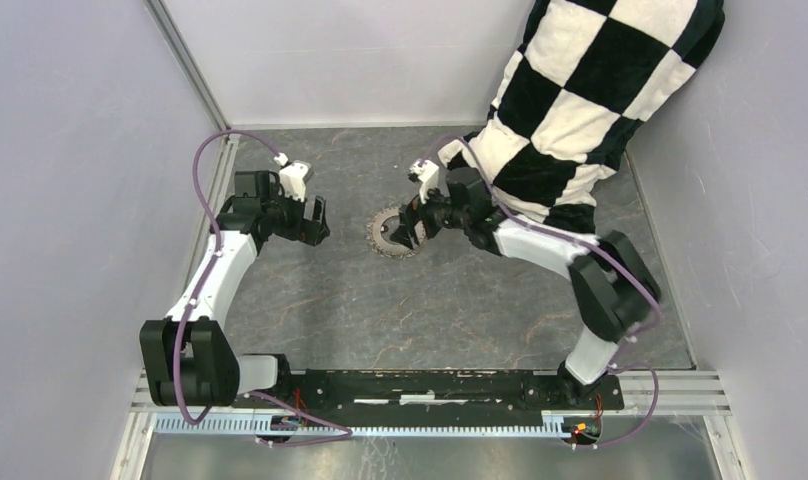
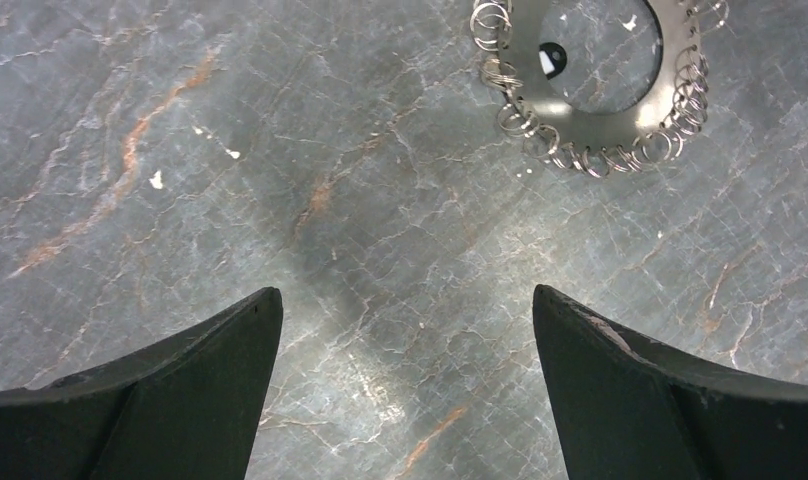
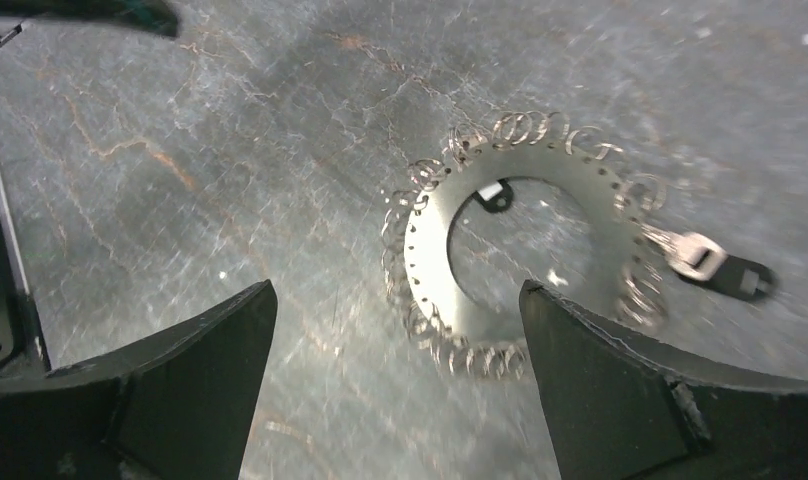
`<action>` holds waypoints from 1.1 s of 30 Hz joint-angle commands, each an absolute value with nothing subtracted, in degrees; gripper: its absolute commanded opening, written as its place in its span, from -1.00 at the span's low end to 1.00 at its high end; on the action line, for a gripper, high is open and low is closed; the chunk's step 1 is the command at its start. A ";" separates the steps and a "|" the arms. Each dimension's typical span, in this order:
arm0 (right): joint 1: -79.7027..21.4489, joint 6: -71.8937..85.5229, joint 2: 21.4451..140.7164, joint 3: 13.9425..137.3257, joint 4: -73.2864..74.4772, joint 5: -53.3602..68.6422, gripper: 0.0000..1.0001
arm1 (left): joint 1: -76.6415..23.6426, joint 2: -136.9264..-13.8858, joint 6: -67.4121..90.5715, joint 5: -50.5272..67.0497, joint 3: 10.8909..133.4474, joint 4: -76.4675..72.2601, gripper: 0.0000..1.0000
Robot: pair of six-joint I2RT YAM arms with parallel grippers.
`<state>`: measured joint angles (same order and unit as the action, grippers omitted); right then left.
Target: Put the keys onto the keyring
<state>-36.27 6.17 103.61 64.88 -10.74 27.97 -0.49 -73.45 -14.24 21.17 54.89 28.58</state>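
Observation:
The keyring lies flat mid-table: a flat metal ring with a hollow centre, its rim hung with small wire loops. One key, with a black head and silvery blade, lies at its right rim, the blade touching the loops; blur hides whether it is hooked on. A second small black piece sits at the inner edge of the hollow, and it also shows in the left wrist view. My right gripper hovers open over the ring's near edge. My left gripper is open over bare table, with the keyring ahead to the right.
A black-and-white checkered cloth or cushion lies at the far right of the table. Grey walls close in both sides and the back. The arms' base rail runs along the near edge.

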 commanded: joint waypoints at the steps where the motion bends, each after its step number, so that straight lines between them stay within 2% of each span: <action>1: -36.31 -1.83 86.71 55.22 -9.84 16.94 0.96 | 3.89 -72.78 -16.13 24.64 57.09 24.68 1.00; 6: -34.91 -3.03 68.27 36.01 -14.08 -8.45 0.96 | 12.77 -77.10 -13.32 32.06 61.11 22.53 1.00; 9: -32.76 -1.90 61.59 25.70 -20.07 -28.85 0.96 | 14.12 -75.58 -11.42 31.57 52.66 11.74 1.00; 12: -30.47 -6.05 56.27 16.40 -28.96 -38.98 0.96 | 14.22 -72.77 -7.84 30.90 41.89 -2.38 1.00; 16: -24.47 -7.58 54.09 9.25 -36.20 -41.52 0.96 | 14.22 -70.15 -4.67 29.70 29.66 -22.32 1.00; 19: -19.59 -5.35 55.74 6.92 -39.92 -38.79 0.96 | 14.16 -71.06 -3.25 30.44 23.34 -33.78 1.00; 25: -12.80 -5.43 62.82 1.04 -56.49 -33.46 0.96 | 14.18 -77.17 2.80 28.89 15.11 -56.45 1.00; 29: -11.16 -7.33 68.69 0.28 -63.75 -33.97 0.96 | 14.16 -80.75 6.59 27.79 11.48 -67.47 1.00; 33: -10.06 -7.46 72.88 -3.62 -73.03 -34.38 0.96 | 12.93 -87.09 8.04 26.57 6.71 -85.48 1.00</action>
<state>-10.96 -6.52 70.37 0.97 -57.63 -34.46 13.87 -82.26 3.36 28.99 10.26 -60.90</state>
